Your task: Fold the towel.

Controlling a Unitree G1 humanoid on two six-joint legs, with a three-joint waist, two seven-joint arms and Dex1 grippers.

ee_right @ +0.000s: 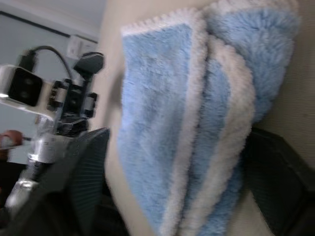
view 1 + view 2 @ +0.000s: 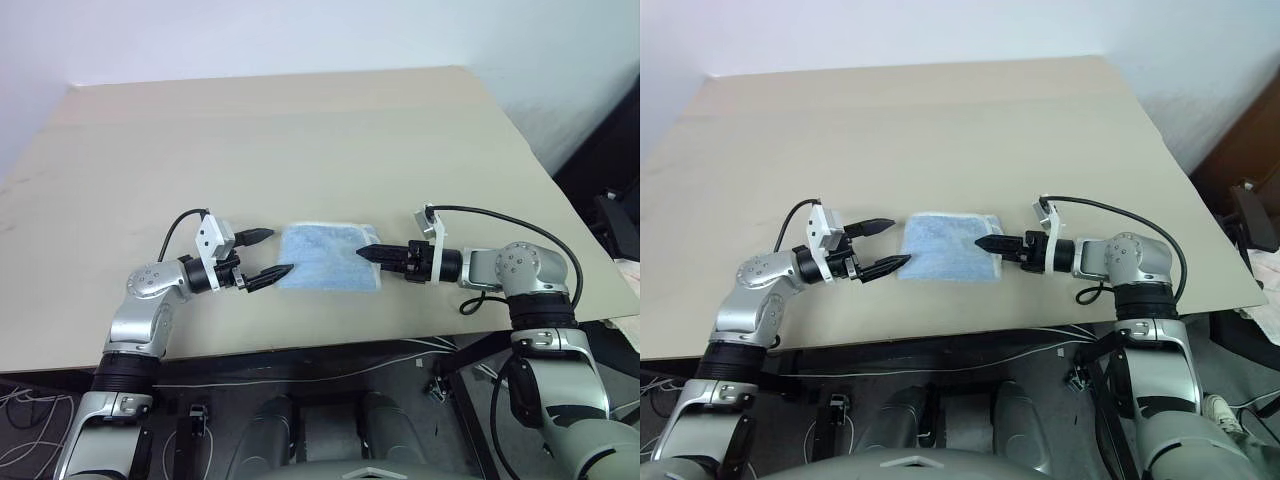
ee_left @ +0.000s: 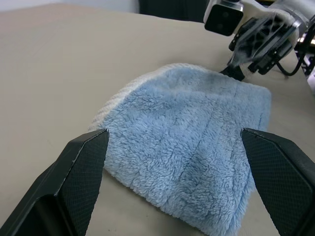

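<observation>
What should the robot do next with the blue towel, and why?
Probably close the right gripper on the towel edge it has reached. The towel lies already folded into a small stack on the table, with layered hems facing that gripper. The left gripper waits open at the opposite edge, and moving the folded towel aside looks likely.

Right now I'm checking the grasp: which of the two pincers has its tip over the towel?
The right pincer: its tip overlaps the towel's right edge. The left pincer stands open just off the left edge, one finger at the cloth's border.
</observation>
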